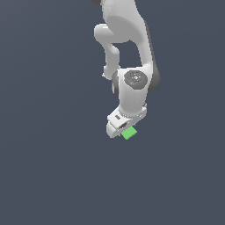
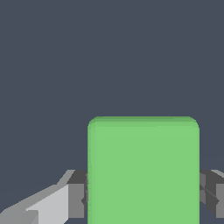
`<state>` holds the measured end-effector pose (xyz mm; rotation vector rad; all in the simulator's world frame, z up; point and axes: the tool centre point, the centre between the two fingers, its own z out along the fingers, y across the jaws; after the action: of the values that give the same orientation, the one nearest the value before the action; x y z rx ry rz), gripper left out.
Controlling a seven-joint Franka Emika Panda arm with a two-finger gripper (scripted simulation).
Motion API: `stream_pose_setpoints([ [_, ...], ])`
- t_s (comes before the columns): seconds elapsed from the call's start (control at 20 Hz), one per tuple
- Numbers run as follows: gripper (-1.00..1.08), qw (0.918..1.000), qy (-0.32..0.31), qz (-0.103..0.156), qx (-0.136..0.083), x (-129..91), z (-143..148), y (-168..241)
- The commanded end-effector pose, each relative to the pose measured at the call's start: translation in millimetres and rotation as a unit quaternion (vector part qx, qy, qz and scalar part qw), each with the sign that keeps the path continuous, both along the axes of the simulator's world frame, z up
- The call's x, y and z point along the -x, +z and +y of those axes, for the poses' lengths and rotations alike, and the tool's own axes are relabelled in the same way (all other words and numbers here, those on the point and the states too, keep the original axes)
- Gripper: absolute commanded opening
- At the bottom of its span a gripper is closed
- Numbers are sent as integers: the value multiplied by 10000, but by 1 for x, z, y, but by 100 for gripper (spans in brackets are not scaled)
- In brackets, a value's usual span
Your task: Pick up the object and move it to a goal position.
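Fingers: in the wrist view we see the dark pads [image 2: 77, 196] pressed against two opposite sides of the block [image 2: 143, 171], one on each flank; we read the fingers as clenched on it.
Gripper: the white gripper [image 1: 124, 130] points downward in the exterior view, with the block [image 1: 129, 133] showing as a small green patch just under its lower edge.
Block position: between the fingers, at the arm's tip; whether it is lifted clear of the counter [image 1: 52, 176] or sits on it we cannot tell, since no shadow or gap shows.
Block orientation: its top face lies square to the wrist camera, edges parallel and perpendicular to the line between the pads; in the exterior view it appears slightly turned.
Long axis: across the line between the pads; the face runs off the bottom of the wrist view, so we judge it longer that way.
Progress: the grasp appears made.
Remaining: we judge that the carry to the goal is left; no goal marker shows in either view.
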<state>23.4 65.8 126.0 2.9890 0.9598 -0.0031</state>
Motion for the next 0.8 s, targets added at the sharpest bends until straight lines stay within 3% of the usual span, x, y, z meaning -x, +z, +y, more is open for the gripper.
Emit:
stream_pose_setpoints([
  [0.0, -100, 10000, 0, -1, 1, 11, -2, 21],
  [0.75, -100, 10000, -1, -4, -5, 78, -13, 156],
])
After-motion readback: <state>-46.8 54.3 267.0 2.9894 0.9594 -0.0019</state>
